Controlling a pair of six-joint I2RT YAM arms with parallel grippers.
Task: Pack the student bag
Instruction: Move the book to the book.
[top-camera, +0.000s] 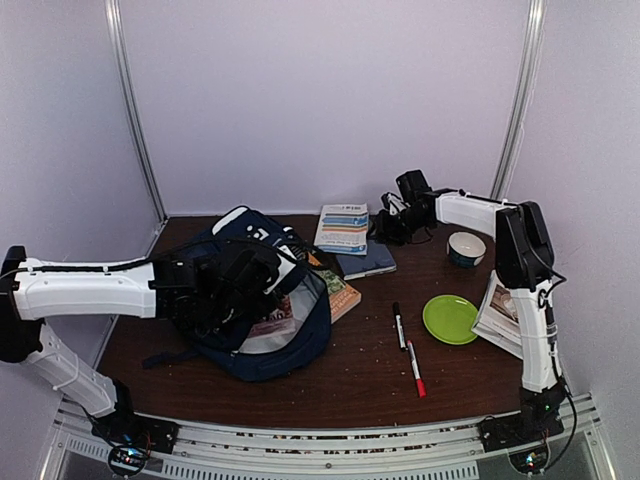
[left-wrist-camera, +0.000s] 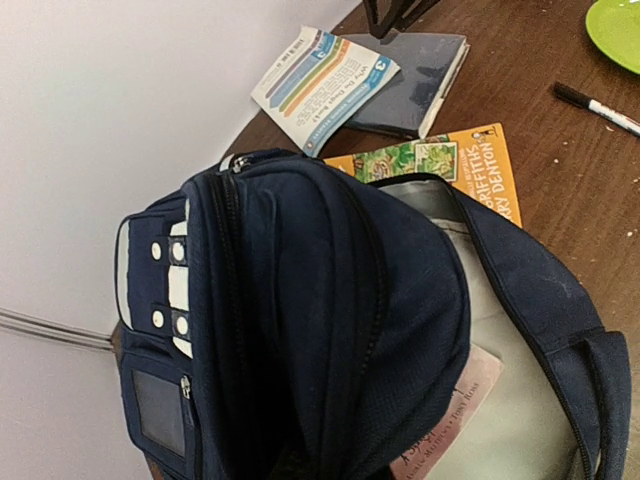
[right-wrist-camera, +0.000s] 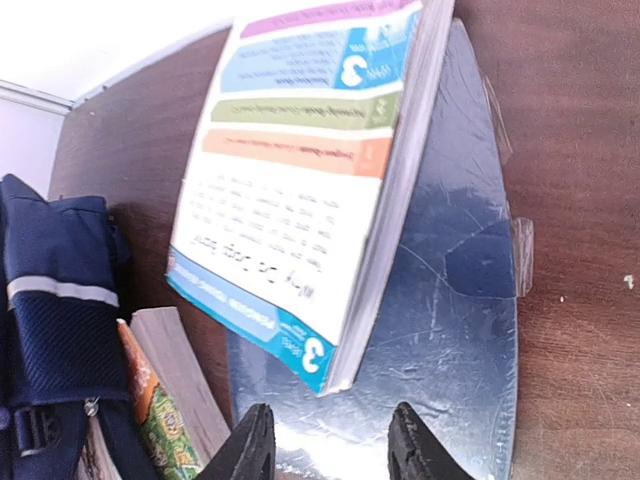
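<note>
A dark brown desk (top-camera: 360, 385) sits between pale lilac walls (top-camera: 330, 100); the student bag (top-camera: 300, 350) lies left of centre, mouth open; the overhead view alone shows a bowl (top-camera: 466, 247) and the whole green plate (top-camera: 450, 318); the left wrist view makes the orange book (left-wrist-camera: 450, 165) beside the bag legible; the right wrist view shows a white booklet (right-wrist-camera: 290, 200) tilted on a glossy grey notebook (right-wrist-camera: 450, 300); the left arm stretches level, left fingers (top-camera: 225, 290) clenched at the bag's top, their hold hidden; the right arm reaches back, right fingers (right-wrist-camera: 250, 450) parted over the notebook's near edge
</note>
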